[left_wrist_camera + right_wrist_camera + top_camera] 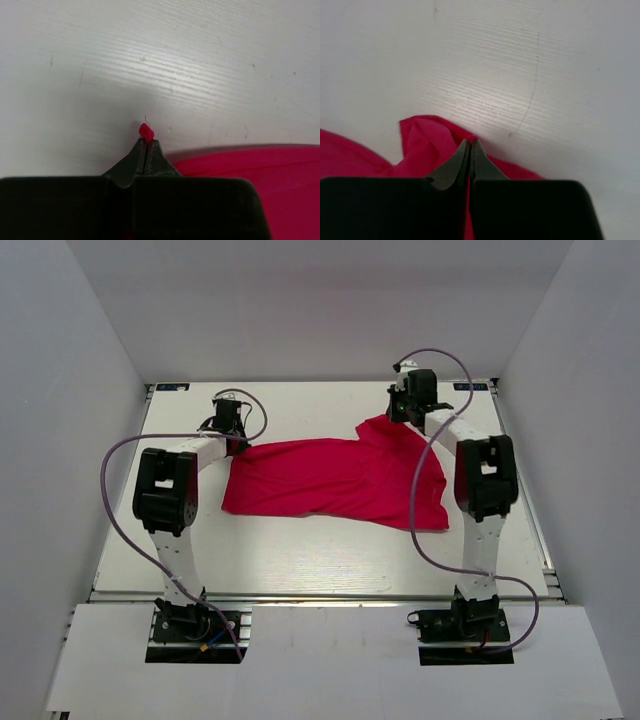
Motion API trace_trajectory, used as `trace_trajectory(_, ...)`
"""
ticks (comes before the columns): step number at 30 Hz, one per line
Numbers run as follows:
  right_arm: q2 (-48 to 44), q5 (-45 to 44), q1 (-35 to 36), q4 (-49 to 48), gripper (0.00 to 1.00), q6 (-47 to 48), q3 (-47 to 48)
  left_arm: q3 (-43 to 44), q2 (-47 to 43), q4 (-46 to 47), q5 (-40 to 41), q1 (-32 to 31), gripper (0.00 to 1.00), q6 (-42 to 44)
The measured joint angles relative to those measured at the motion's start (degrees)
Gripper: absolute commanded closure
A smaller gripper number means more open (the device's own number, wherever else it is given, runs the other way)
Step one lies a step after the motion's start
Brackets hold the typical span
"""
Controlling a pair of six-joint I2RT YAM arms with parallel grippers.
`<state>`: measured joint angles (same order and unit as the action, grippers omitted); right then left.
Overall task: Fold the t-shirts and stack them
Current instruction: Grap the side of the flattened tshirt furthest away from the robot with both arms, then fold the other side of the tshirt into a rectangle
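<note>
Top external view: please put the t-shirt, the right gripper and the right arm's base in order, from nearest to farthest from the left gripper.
1. t-shirt: middle; its left corner is pinched in the left gripper.
2. right gripper: far right, shut on the cloth's other end.
3. right arm's base: near edge, right side, clearly the farthest.

White desk (300,560), matte, finely ribbed when seen close, marked with faint scuffs and thin scratches. Carries one crimson-pink t-shirt (330,480), lying crosswise and mostly flat, rumpled toward its right end, with one corner drawn out past its far edge. Bare white surface on every side of the t-shirt, broadest in front of it, ending there at a metal rail (320,595).
</note>
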<state>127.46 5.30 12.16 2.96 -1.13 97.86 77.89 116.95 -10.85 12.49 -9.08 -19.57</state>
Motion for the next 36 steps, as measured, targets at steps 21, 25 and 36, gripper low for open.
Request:
trace_trajectory(21, -49.2, -4.6, -0.1, -10.3, 1.0, -2.4, -50.4, -17.3, -16.7, 4.5, 0.7, -0.4, 1.0, -1.1)
trace_trajectory(25, -56.6, -6.0, -0.1, -9.8, 1.0, -3.9, -55.1, -18.3, -17.7, 4.5, 1.0, -0.4, 1.0, -1.7)
trace_trajectory(36, -68.0, -6.2, -0.1, -6.7, 1.0, -10.6, -71.8, -18.2, -17.9, 3.4, 4.2, -0.4, 1.0, -3.3)
